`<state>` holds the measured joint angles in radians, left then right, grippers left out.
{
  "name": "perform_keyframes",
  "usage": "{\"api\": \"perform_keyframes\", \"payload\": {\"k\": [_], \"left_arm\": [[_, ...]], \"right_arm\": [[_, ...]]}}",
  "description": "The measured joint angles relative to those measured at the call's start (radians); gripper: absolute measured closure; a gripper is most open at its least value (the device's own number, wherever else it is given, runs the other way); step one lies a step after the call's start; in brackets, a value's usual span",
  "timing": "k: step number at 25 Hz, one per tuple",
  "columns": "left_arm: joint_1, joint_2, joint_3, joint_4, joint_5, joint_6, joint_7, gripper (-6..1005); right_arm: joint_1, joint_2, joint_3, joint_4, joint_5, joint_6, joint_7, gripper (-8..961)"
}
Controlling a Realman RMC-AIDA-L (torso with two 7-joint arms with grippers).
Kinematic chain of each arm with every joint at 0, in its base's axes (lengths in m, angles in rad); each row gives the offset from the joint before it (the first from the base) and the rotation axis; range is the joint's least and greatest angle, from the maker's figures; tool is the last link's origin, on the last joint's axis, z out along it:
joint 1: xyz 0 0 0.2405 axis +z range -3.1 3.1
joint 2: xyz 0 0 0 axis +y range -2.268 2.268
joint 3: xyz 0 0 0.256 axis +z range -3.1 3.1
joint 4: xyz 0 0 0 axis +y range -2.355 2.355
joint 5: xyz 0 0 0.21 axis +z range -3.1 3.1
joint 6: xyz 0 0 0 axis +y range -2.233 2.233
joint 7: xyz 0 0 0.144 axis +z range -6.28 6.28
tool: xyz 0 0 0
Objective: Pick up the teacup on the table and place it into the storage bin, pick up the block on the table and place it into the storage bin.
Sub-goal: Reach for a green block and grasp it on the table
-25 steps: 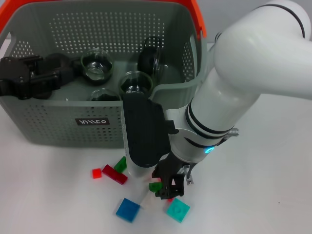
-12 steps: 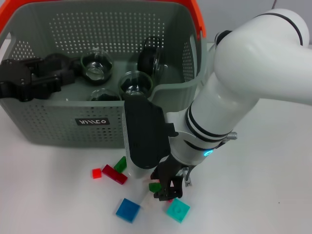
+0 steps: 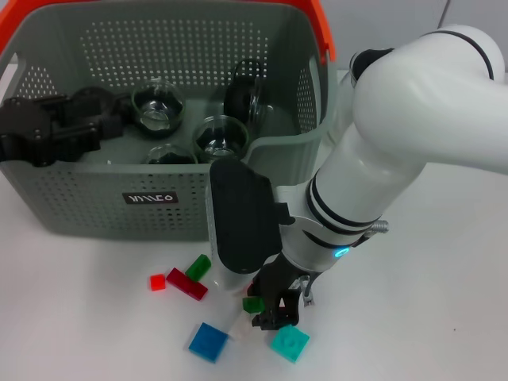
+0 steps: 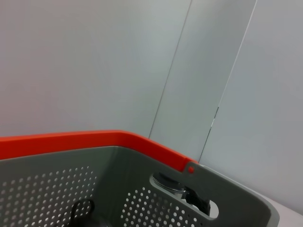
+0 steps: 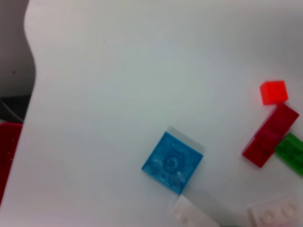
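Observation:
The grey perforated storage bin [image 3: 95, 198] with an orange handle [image 3: 319, 24] stands at the back of the white table. Several glass teacups [image 3: 157, 107] lie inside it. Loose blocks lie in front of it: small red [image 3: 157, 282], dark red [image 3: 186, 285], green [image 3: 198, 267], blue [image 3: 209, 342], teal [image 3: 290, 344] and a small green one [image 3: 254, 303]. My right gripper [image 3: 274, 308] is low over the table, right beside the small green block. My left gripper [image 3: 55, 127] hangs inside the bin's left side, near the cups. The right wrist view shows the blue block [image 5: 172, 162] and the red ones [image 5: 271, 135].
My bulky white right arm [image 3: 397, 135] reaches over the bin's right corner and hides part of the table. Pale clear blocks [image 5: 274, 213] lie near the blue one. The left wrist view shows the bin's wall [image 4: 142, 198] and orange rim [image 4: 94, 139].
My right arm and gripper have moved slightly down toward the table. The blocks and the left gripper have stayed put.

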<state>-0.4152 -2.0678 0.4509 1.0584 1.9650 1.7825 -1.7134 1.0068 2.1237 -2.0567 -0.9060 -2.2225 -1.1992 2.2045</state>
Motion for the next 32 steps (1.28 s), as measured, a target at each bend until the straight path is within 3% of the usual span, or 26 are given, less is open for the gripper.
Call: {"api": "perform_keyframes", "payload": {"k": [32], "left_arm": [[-0.002,0.004,0.0,-0.017,0.001,0.0,0.001,373]], "right_arm": [[0.006,0.0,-0.001,0.035,0.021,0.038,0.0,626]]}}
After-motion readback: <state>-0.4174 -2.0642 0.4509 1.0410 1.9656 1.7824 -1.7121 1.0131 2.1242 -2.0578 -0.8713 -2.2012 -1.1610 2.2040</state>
